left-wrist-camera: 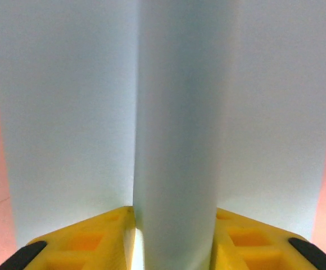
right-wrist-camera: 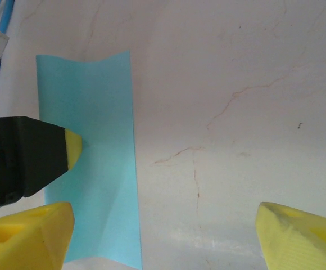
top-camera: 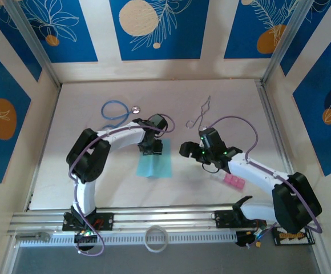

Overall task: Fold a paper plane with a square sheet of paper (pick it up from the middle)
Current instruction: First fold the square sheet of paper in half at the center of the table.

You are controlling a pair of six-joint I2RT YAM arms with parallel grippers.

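The square sheet of paper (top-camera: 156, 165), light turquoise, lies on the white table in front of the left arm. My left gripper (top-camera: 152, 149) points down onto its middle. In the left wrist view the sheet (left-wrist-camera: 174, 112) bulges up in a rounded ridge, pinched between the two yellow fingers (left-wrist-camera: 95, 242) of my left gripper (left-wrist-camera: 174, 239). My right gripper (top-camera: 187, 151) hovers just right of the sheet, open and holding nothing. The right wrist view has the sheet (right-wrist-camera: 104, 169) at the left, a left-arm fingertip (right-wrist-camera: 73, 147) pressing on it, and my right gripper (right-wrist-camera: 166, 225) spread wide over bare table.
A blue-tubed stethoscope (top-camera: 115, 109) lies at the back left and a bent wire piece (top-camera: 202, 114) at the back middle. Pink blocks (top-camera: 234, 181) sit under the right arm. A white ring (top-camera: 156, 238) rests on the front rail. Walls enclose the table.
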